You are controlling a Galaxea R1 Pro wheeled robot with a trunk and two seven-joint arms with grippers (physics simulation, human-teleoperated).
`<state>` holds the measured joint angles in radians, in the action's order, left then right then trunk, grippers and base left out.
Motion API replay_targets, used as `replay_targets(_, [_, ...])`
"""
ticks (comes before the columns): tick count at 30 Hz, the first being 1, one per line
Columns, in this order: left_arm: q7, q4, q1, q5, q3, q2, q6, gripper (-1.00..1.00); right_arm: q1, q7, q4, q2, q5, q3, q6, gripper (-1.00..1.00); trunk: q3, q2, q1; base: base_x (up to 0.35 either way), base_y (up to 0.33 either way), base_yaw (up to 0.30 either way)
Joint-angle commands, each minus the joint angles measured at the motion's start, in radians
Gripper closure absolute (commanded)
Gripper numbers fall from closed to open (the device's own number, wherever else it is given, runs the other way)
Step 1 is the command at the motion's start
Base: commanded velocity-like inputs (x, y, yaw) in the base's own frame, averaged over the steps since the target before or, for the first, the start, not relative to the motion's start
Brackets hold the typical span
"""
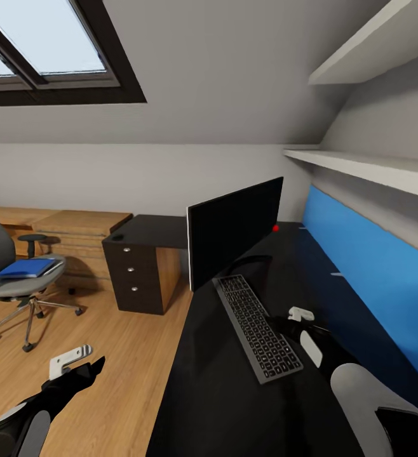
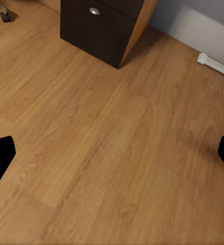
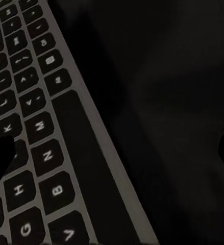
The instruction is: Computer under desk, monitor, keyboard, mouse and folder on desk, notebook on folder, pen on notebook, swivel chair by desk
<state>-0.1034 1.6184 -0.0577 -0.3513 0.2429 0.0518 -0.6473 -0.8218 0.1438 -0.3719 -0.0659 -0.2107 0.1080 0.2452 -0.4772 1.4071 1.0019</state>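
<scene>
A black-topped counter (image 1: 234, 387) runs away from the robot along a blue wall panel (image 1: 374, 279). On it stands the monitor (image 1: 234, 231), its black screen turned at an angle, and in front of it lies the keyboard (image 1: 258, 327), a slim silver-grey board with black keys. The keyboard's long axis points from the robot toward the monitor's foot, slanting slightly.

The right tool (image 1: 304, 320) hovers over the counter just beside the keyboard's long edge on the wall side, near its closer half. In the right wrist view its fingertips sit wide apart, one over the keys (image 3: 25, 153) and the other over bare black counter, so it is open and holds nothing.

The left tool (image 1: 75, 363) hangs over the wood floor (image 2: 106, 148), well apart from the counter. Its dark fingertips sit at opposite edges of the left wrist view, spread and empty.

The blue folder (image 1: 26, 268) lies flat on the seat of the swivel chair (image 1: 15, 285), far off on the left side, to the left of the drawer unit (image 1: 133, 273). The left arm looks the nearer one to it, though the robot would probably need to travel closer first.
</scene>
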Motion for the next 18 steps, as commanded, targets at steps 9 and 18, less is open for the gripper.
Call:
replay_targets(9, [-0.009, 0.001, -0.001, -0.010, -0.001, 0.000, -0.002, -1.00, 0.000, -0.011, -0.001, 0.003, 0.043, 0.001, 0.006, -1.00, -0.014, 0.029, 0.015, 0.000, 0.000, 0.000])
replay_targets(18, [-0.009, 0.001, -0.001, -0.009, -0.001, 0.001, -0.001, -1.00, 0.000, -0.012, -0.001, 0.004, 0.048, -0.008, 0.006, -1.00, -0.042, 0.092, 0.050, 0.000, 0.000, 0.000])
